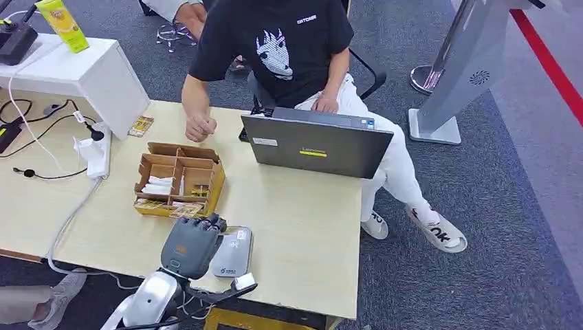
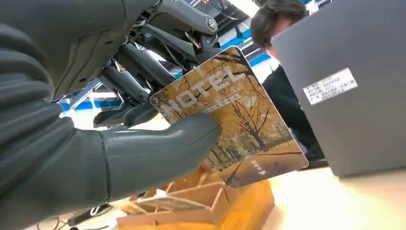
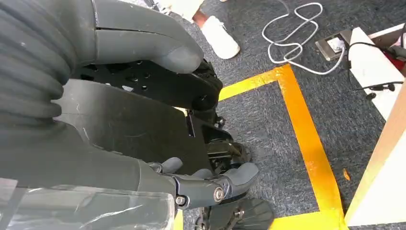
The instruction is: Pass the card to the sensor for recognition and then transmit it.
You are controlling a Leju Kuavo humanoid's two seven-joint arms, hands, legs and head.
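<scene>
My left hand (image 1: 192,245) hovers low over the near part of the table, between the cardboard box (image 1: 180,180) and the grey rounded sensor (image 1: 234,253). In the left wrist view its thumb (image 2: 158,148) and fingers pinch a yellow hotel card (image 2: 239,120) printed with autumn trees, held tilted above the box (image 2: 201,203). From the head view the hand's back hides the card. My right hand (image 3: 191,120) hangs beside my body over the floor, fingers apart and holding nothing.
A person in a black shirt sits behind the table with a fist (image 1: 200,127) resting near the box. An open laptop (image 1: 316,146) stands at the far right of the table. A white cabinet (image 1: 82,69), a power strip (image 1: 96,155) and cables lie to the left.
</scene>
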